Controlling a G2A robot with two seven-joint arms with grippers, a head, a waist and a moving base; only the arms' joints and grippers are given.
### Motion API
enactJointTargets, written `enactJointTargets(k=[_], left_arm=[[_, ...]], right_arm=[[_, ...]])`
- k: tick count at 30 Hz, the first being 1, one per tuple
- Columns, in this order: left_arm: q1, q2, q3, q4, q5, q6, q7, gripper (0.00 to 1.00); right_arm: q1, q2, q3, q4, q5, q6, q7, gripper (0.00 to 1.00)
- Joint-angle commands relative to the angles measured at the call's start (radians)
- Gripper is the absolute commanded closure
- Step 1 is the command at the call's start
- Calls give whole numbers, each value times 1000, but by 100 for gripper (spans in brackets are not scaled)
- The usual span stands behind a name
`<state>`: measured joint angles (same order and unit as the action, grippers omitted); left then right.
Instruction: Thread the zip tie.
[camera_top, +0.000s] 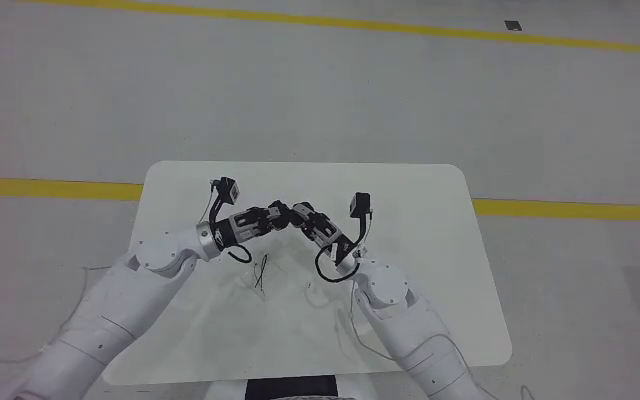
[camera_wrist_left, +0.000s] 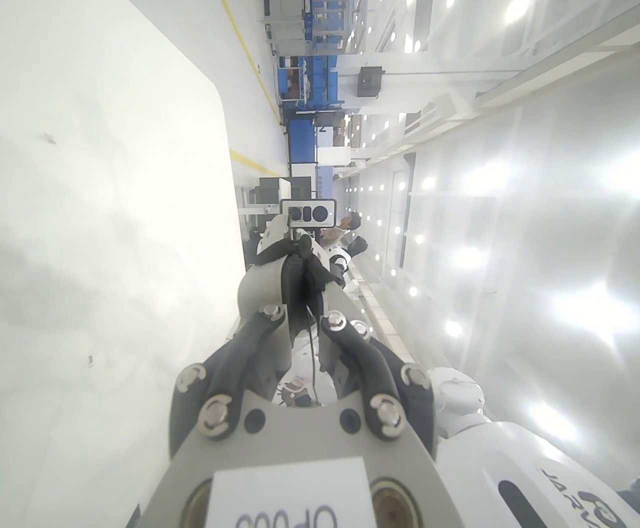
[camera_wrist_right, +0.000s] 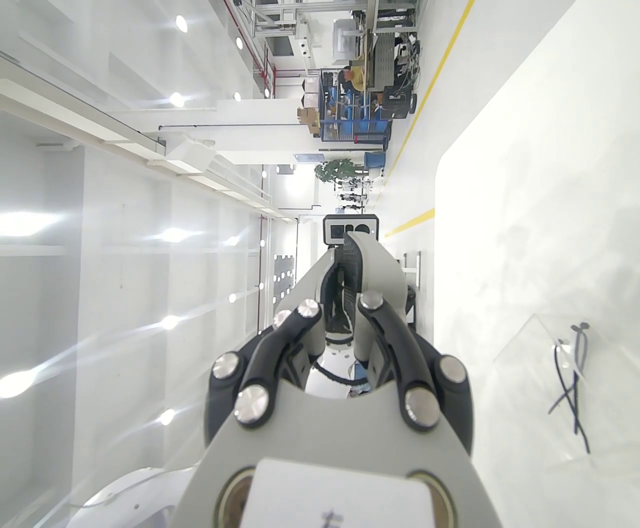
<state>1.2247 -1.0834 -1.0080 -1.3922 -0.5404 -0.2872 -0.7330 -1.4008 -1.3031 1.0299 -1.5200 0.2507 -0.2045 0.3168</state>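
A white label with dark characters sits on the housing of my left gripper, partly cut off at the edge. A second white label sits on my right gripper, with only a trace of print showing.

The zip tie is a thin black strand. It runs straight back from the tips of my left gripper, between the two white fingers, toward the palm. Those jaws are drawn narrow and pinch it near the front. My right gripper's jaws are pressed together, dark pad against pale finger. I cannot tell whether anything is caught between them.

From above, my left gripper and right gripper meet tip to tip over the middle of the white table, raised off its surface. The held tie is too fine to make out there.

The spare ties lie nearer my body. They are a few black strands, crossed over one another, on a clear plastic sheet on the tabletop.
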Motion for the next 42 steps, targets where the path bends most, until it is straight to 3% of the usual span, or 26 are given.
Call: enactJointTargets(k=[1, 5, 6, 7, 9, 11, 13, 16, 23, 28, 29, 31, 33, 36, 42], left_arm=[[0, 0, -1, 2, -1, 1, 0, 100], [0, 0, -3, 3, -2, -1, -2, 100], [1, 0, -4, 3, -2, -2, -3, 100], [1, 0, -6, 2, -2, -3, -3, 100], [2, 0, -7, 2, -2, -4, -5, 100], [4, 1, -9, 1, -2, -6, -8, 100], [5, 1, -11, 1, -3, -7, -11, 100], [6, 1, -12, 0, -3, -9, -15, 100], [13, 3, -22, -2, -13, -23, -37, 100], [12, 10, -43, 14, -54, -48, -145, 100], [11, 13, -49, 18, -58, -51, -165, 100], [11, 18, -65, 24, -68, -53, -204, 100], [12, 22, -78, 24, -74, -53, -242, 100], [4, 31, -87, 36, -56, -36, -336, 100], [4, 31, -87, 36, -56, -36, -336, 100]], right_arm=[[0, 0, 1, 0, -1, -2, 0, 100], [-2, -1, 3, -2, -3, -4, 2, 100], [-3, -2, 4, -2, -3, -3, 3, 78], [-3, -2, 4, -2, -2, -3, 3, 70], [-4, -2, 5, -2, -3, -2, 5, 76], [-4, -2, 6, -3, -3, -1, 8, 73], [-5, -3, 8, -3, -4, -1, 8, 60], [-7, -3, 10, -4, -3, -1, 8, 63], [-11, -4, 21, -2, 7, -5, 3, 55], [-15, 1, 51, 8, 87, 10, 93, 52], [-13, 3, 56, 11, 105, 20, 128, 47], [-8, 7, 70, 19, 146, 34, 206, 0], [-1, 12, 77, 28, 173, 52, 288, 0], [-1, 12, 77, 28, 173, 52, 288, 0], [-1, 12, 77, 28, 173, 52, 288, 0]])
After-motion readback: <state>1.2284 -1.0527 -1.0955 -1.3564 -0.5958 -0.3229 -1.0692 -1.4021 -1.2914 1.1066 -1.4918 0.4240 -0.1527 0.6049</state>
